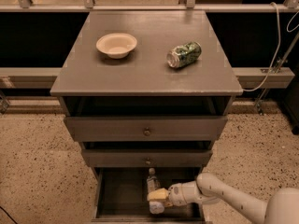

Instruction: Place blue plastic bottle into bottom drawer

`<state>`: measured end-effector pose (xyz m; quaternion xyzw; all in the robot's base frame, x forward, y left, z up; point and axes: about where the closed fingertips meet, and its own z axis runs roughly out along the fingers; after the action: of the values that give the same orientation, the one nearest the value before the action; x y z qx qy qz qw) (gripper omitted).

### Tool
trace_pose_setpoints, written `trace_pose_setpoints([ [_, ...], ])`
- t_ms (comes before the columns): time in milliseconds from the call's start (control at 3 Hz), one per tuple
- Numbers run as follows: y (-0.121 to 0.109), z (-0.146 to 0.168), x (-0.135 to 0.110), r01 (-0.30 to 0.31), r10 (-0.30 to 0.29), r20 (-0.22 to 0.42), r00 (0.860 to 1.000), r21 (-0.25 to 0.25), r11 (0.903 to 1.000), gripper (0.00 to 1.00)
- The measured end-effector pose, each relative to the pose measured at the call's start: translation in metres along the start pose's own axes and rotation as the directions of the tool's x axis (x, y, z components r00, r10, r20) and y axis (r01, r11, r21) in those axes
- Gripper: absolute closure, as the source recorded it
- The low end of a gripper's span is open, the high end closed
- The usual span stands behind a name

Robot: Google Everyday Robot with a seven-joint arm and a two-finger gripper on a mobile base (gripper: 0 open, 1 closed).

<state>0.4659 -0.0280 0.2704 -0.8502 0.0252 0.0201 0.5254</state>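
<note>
The blue plastic bottle lies lengthwise inside the open bottom drawer, its white cap pointing toward the back of the cabinet. My gripper reaches into the drawer from the right, low over the drawer floor. Its pale yellow fingers are opening at the bottle's middle. The bottle's lower end shows just below the fingers, near the drawer's front edge.
The grey cabinet's top holds a cream bowl and a crushed green can. Two knobbed drawers above stick out slightly over the bottom drawer. Speckled floor lies on both sides. A white cable hangs at the right.
</note>
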Motion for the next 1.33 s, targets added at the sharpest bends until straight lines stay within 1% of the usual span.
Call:
trace_pose_setpoints([
  [333, 0.0, 0.002, -0.001, 0.0, 0.0, 0.004, 1.0, 0.002, 1.0, 0.15],
  [667, -0.001, 0.004, -0.002, -0.001, 0.001, 0.008, 1.0, 0.003, 1.0, 0.0],
  [1000, -0.002, 0.003, -0.002, 0.003, -0.003, 0.006, 1.0, -0.001, 1.0, 0.0],
  [1333, -0.018, -0.01, -0.001, 0.06, -0.061, -0.011, 0.998, -0.072, 0.9956, 0.0],
])
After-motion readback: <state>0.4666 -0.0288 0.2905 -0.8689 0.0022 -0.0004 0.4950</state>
